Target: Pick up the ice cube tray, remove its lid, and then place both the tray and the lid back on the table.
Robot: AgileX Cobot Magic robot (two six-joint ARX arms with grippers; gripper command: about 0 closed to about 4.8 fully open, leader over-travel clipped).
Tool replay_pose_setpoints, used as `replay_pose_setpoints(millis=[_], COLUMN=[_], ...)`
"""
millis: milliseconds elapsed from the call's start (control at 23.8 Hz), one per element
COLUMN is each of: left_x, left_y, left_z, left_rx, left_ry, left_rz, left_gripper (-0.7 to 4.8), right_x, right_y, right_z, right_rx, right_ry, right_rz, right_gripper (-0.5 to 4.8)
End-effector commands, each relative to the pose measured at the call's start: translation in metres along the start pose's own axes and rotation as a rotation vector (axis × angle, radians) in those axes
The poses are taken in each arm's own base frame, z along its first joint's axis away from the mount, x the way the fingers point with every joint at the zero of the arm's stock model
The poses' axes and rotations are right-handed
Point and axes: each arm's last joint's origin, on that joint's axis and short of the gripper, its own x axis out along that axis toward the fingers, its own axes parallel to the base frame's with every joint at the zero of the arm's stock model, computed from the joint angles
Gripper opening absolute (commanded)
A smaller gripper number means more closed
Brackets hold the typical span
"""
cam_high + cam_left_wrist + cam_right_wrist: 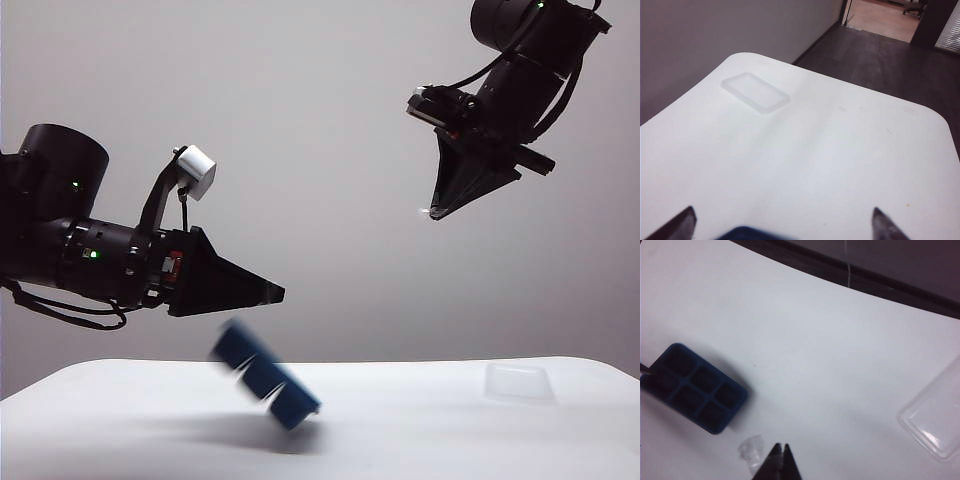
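My left gripper (pixel 782 222) hangs spread wide with the ice cube tray (pixel 265 375) tilted and blurred just under it, one end on the table (pixel 450 440), so looks released; right gripper (pixel 782 452) pressed together up high, lid (pixel 518 382) lying flat well apart.

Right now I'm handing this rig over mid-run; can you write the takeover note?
Left claw: open, empty, above the ice cube tray.
Right claw: shut, empty, raised high on the right.
Tray: blurred and tilted, one end on the table, apparently just dropped.
Lid: off, flat on the table, apart from the tray.
Left: confirm the tray settles flat.
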Motion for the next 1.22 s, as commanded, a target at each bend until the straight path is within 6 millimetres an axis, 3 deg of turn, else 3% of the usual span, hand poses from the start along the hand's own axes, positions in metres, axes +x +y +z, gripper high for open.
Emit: replay_pose_setpoints(millis=[42, 252, 504, 672, 797, 881, 1217], left_x=[0.000, -0.004, -0.020, -0.043, -0.070, -0.091, -0.135], left_y=[0.001, -0.001, -0.011, -0.027, -0.052, -0.073, -0.122], left_z=[0.004, 0.018, 0.052, 0.082, 0.102, 0.119, 0.153], left_rx=[0.016, 0.029, 0.032, -0.006, -0.048, -0.009, 0.082], left_ry=[-0.011, -0.029, 0.018, 0.113, 0.228, 0.267, 0.166], left_rz=[-0.003, 0.022, 0.169, 0.414, 0.616, 0.749, 0.942], left_gripper=[4.79, 4.79, 4.79, 4.79, 4.79, 4.79, 4.79], right_x=[-0.002, 0.003, 0.016, 0.022, 0.019, 0.007, -0.050], right_y=[0.001, -0.003, -0.011, -0.017, -0.018, -0.014, 0.004], right_z=[-0.001, -0.013, -0.041, -0.053, -0.058, -0.059, -0.071], right_rx=[-0.016, -0.014, 0.036, 0.070, 0.108, 0.108, 0.147], right_ry=[0.008, 0.069, 0.193, 0.213, 0.181, 0.152, -0.062], right_rz=[0.006, -0.061, -0.165, -0.268, -0.277, -0.279, -0.265], right_gripper=[-0.06, -0.06, -0.06, -0.06, -0.06, -0.06, -0.06])
